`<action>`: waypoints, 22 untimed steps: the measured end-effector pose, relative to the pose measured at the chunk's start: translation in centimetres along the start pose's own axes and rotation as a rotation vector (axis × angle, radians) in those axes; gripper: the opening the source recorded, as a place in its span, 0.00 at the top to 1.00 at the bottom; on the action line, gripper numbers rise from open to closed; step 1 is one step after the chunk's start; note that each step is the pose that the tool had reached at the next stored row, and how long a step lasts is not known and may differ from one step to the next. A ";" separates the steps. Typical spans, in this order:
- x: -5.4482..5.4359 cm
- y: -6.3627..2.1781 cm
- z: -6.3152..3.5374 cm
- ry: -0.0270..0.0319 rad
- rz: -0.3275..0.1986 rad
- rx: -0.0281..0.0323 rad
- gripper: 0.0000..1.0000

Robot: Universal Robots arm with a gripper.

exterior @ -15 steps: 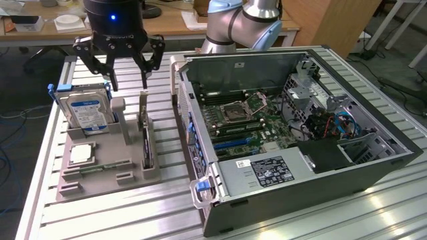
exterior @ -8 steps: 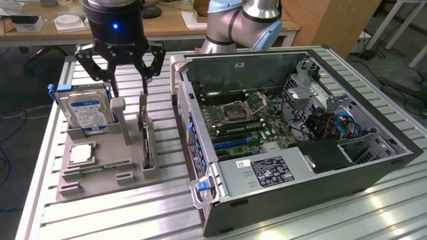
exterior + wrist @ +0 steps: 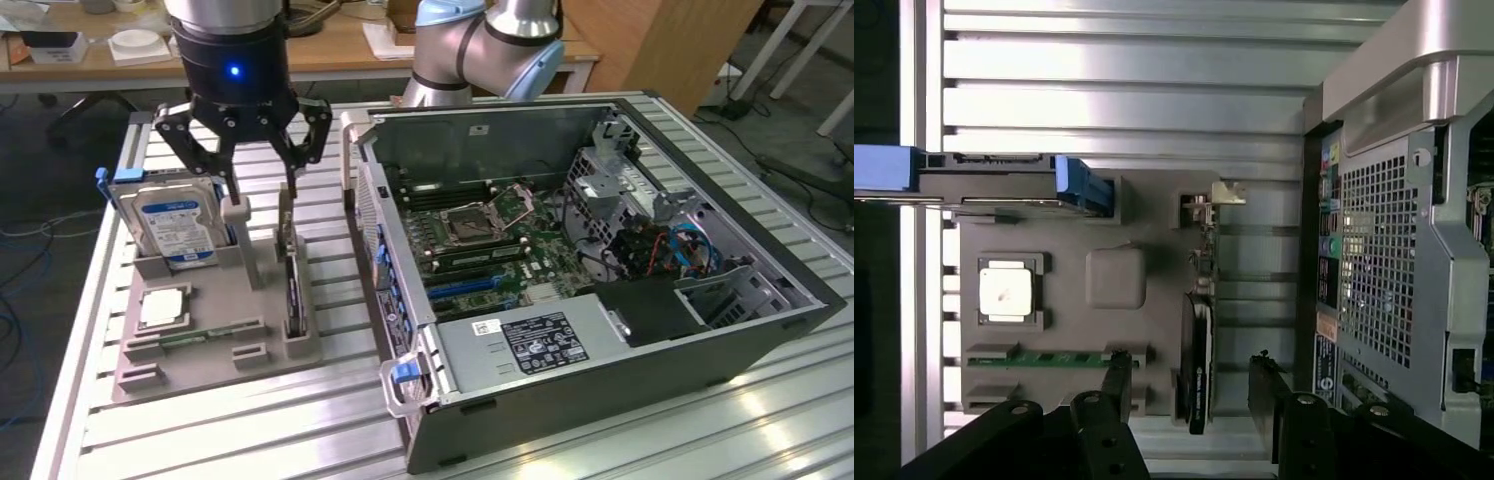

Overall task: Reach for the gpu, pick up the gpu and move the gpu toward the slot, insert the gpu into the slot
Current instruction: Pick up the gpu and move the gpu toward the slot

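The black two-fingered hand [image 3: 260, 188] hangs over a grey plastic holder tray [image 3: 200, 372] on the slatted aluminium desk [image 3: 267, 430], with its fingers apart and gripping nothing. The gpu [image 3: 291, 278], a thin dark circuit card with a silver bracket, stands on edge in a groove along the tray's edge nearest the open black computer case [image 3: 601, 300]. From the wrist, the card [image 3: 1201, 320] lies between the spread fingers.
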State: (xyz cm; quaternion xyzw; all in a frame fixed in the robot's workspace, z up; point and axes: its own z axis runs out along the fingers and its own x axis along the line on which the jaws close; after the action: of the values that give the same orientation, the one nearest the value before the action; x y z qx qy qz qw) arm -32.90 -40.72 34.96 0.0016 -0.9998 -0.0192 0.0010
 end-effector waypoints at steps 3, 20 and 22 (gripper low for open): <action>0.0 -0.02 0.47 0.0002 -0.003 0.0001 0.41; -0.1 -0.17 2.29 0.0003 -0.005 0.0019 0.41; -0.3 -0.17 2.35 0.0001 -0.005 0.0018 0.41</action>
State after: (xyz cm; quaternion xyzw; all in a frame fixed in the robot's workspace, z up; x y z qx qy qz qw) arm -32.58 -40.80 32.60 0.0039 -0.9998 -0.0183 0.0010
